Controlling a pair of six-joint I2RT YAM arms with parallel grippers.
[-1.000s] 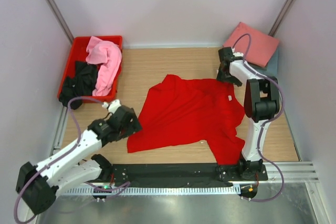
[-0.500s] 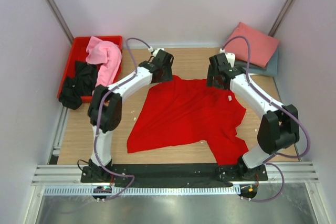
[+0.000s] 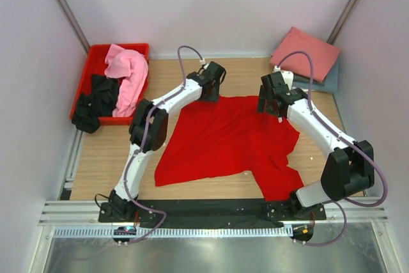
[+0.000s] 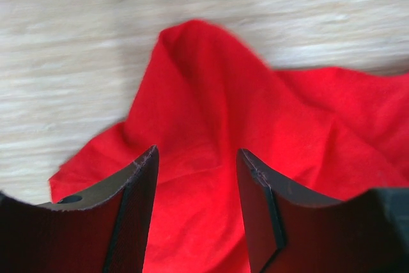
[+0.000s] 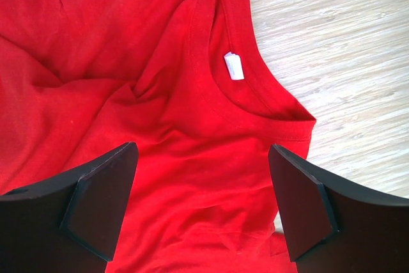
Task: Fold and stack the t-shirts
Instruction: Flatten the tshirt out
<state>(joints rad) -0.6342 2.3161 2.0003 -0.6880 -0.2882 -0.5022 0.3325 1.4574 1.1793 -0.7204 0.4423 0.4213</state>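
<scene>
Looking down from the top camera: a bright red t-shirt (image 3: 223, 139) lies spread and rumpled in the middle of the wooden table (image 3: 243, 71). The left gripper (image 3: 213, 94) is over the shirt's far edge and the right gripper (image 3: 271, 108) over its far right corner, near the collar. The left fingertips are hidden under the wrist here, but the right gripper's two fingers show, standing apart over the red cloth. Well left of the red shirt, a red crate (image 3: 89, 55) holds a light pink t-shirt (image 3: 128, 71) and a black t-shirt (image 3: 96, 97) that spills over the crate's near rim. Beyond the red shirt's far right corner, a folded salmon pink t-shirt (image 3: 307, 52) lies on a grey-blue t-shirt (image 3: 329, 81), which is mostly covered.

Left wrist camera, slightly blurred: the two dark fingers (image 4: 137, 183) stand partly apart with nothing pinched between them. Red cloth fills the gap and rises to a peak beyond it. The finger bases are cut off by the frame.

Right wrist camera: the fingers (image 5: 102, 202) are spread wide and hold nothing — below them lie the red shirt's collar (image 5: 211, 87) and its white label (image 5: 234, 66).
</scene>
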